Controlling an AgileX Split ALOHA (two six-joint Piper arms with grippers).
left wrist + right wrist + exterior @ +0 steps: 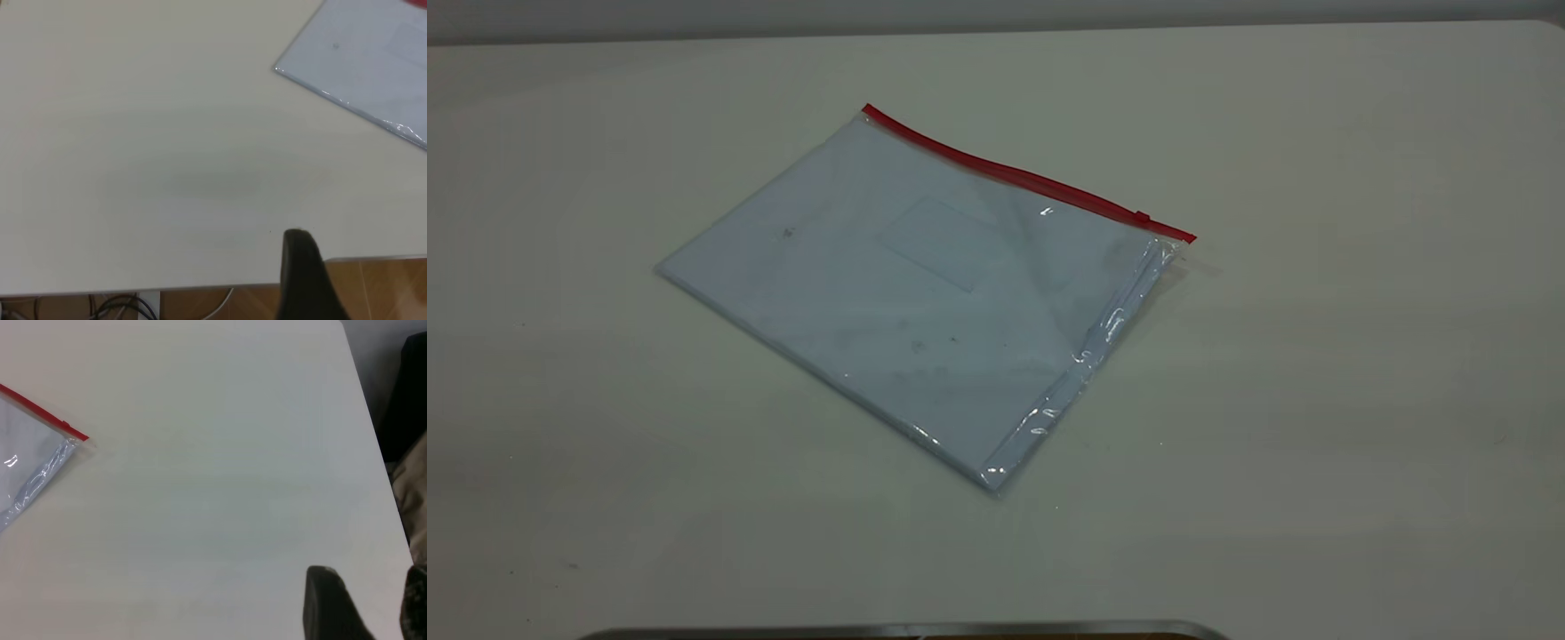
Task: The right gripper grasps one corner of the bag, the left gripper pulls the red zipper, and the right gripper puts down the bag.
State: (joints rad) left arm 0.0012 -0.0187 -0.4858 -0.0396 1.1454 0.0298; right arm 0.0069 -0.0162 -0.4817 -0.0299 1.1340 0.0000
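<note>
Clear bag flat on the pale table, both arms held back

Clear plastic, the bag (925,293) lies flat on the table (1360,373), its sides askew to the table's edges. We see pale bluish sheets inside it and a faint rectangular label (943,244) near its middle. Along the bag's far long edge runs the red zipper (1027,175), and the small slider (1141,216) sits close to that strip's right end. Just past the slider is the bag's corner (1178,242), where the red ends and the clear plastic wrinkles and catches the light.

Neither arm reaches the bag, and neither shows in the exterior view. Our left gripper (303,280) appears only as one dark finger over the table's near edge, well apart from the bag's nearest corner (279,68). Our right gripper (330,607) shows two dark fingers, well apart from the bag's zipper corner (80,440). The left claw is open, and the right one is partly open. Nothing is held.
</note>
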